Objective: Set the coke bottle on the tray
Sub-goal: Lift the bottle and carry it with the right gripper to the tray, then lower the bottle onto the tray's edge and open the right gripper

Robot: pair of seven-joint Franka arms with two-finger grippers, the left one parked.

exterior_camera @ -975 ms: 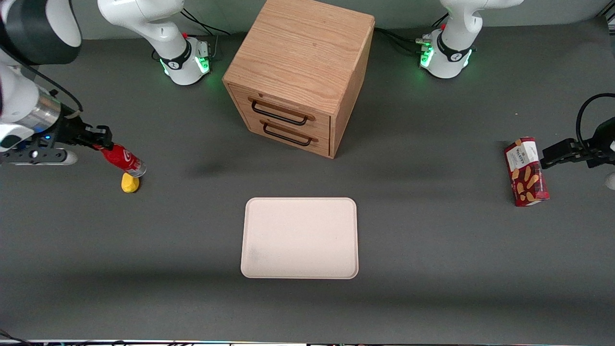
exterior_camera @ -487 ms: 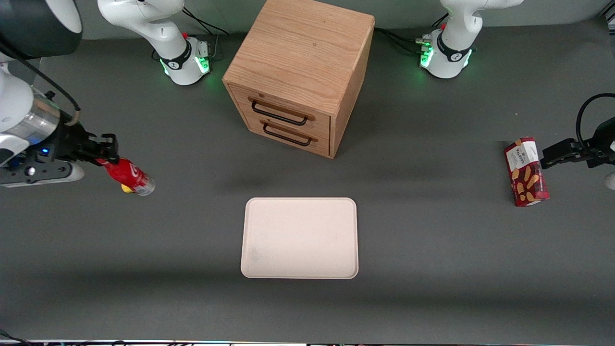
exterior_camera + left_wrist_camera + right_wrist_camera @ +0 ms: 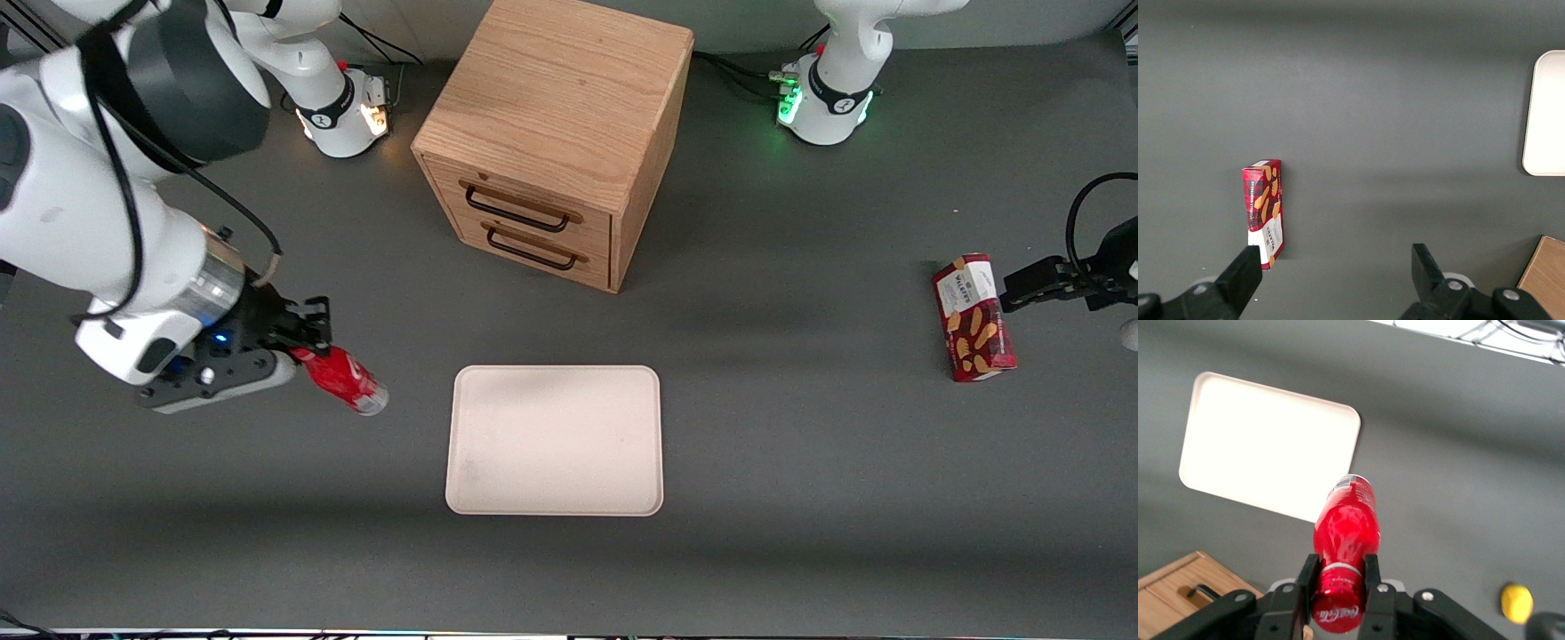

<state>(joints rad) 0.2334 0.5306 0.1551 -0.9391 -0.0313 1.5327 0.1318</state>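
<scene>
My right gripper [image 3: 307, 354] is shut on the cap end of the small red coke bottle [image 3: 345, 380] and holds it tilted above the table, clear base pointing toward the tray. The bottle hangs beside the cream-white tray [image 3: 556, 440], toward the working arm's end of the table, not over it. In the right wrist view the gripper [image 3: 1338, 577] clamps the bottle [image 3: 1346, 523] at its neck, and the tray [image 3: 1258, 443] lies below, close to the bottle's base.
A wooden drawer cabinet [image 3: 556, 133] with two closed drawers stands farther from the front camera than the tray. A red snack box [image 3: 972, 317] lies toward the parked arm's end, also in the left wrist view [image 3: 1263, 212]. A small yellow object [image 3: 1516, 601] lies on the table.
My gripper has carried the bottle from beside the yellow object toward the tray and nearer the front camera. The yellow object is now hidden in the front view.
</scene>
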